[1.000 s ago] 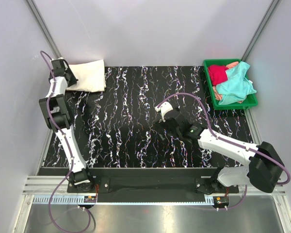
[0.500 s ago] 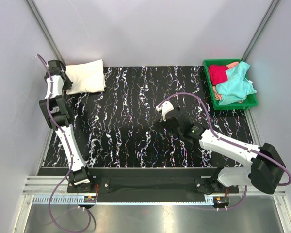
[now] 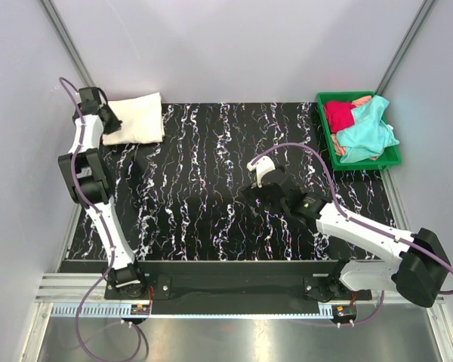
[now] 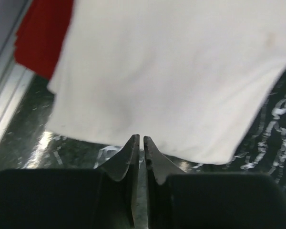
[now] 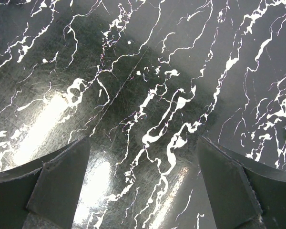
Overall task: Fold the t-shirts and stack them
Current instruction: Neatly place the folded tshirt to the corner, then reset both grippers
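Note:
A folded cream-white t-shirt (image 3: 138,117) lies at the table's far left corner. In the left wrist view it (image 4: 171,71) fills the upper middle of the frame, with a red t-shirt (image 4: 40,38) showing past its upper left edge. My left gripper (image 3: 113,123) sits at the white shirt's left edge. Its jaws (image 4: 141,139) are slightly open, with the tips at the cloth's near hem and nothing seen between them. A crimson t-shirt (image 3: 337,115) and a teal t-shirt (image 3: 366,136) lie bunched in the tray. My right gripper (image 3: 255,200) is open and empty (image 5: 143,157) over bare table.
The green plastic tray (image 3: 362,164) stands at the far right and also holds a bit of salmon cloth (image 3: 361,100). The black marbled table (image 3: 196,188) is bounded by grey walls. A metal rail (image 4: 5,95) runs along the left edge beside the shirts.
My left gripper drew back off the white shirt's left part, then came back to its edge. The right arm shifted slightly to the right, still open.

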{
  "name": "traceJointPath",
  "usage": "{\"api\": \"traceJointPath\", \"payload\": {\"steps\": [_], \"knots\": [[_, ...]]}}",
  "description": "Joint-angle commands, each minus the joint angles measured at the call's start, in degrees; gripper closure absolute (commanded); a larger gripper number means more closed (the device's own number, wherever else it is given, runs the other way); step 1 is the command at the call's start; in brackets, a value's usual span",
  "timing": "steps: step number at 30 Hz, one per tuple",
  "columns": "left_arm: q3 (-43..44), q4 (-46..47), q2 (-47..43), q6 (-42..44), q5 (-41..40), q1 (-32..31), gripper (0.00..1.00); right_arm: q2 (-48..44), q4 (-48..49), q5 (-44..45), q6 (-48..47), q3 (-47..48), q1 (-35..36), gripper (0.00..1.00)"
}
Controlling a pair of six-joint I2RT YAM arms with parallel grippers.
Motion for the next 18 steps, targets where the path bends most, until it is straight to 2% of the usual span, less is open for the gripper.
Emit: {"api": "traceJointPath", "payload": {"steps": [1, 6, 11, 14, 18], "knots": [[0.33, 5.57, -1.38, -3.74, 8.33, -1.98, 0.88, -0.94, 0.43, -0.68, 1.77, 1.76, -0.41, 0.0], [2.17, 7.07, 3.02, -8.04, 12.48, -2.6, 0.89, -1.46, -0.1, -0.42, 2.39, 2.03, -0.5, 0.0], [6.93, 3.47, 8.56, -9.45, 9.51, -2.25, 0.89, -1.73, -0.36, -0.15, 3.62, 1.68, -0.41, 0.0], [5.09, 2.93, 8.39, -9.19, 8.8, -1.99, 0.89, -1.9, -0.71, 0.37, 3.8, 1.94, -0.41, 0.0], [-0.17, 5.29, 3.83, -8.93, 11.86, -2.16, 0.89, -2.25, -0.8, 0.99, 4.5, 2.02, -0.32, 0.0]]}}
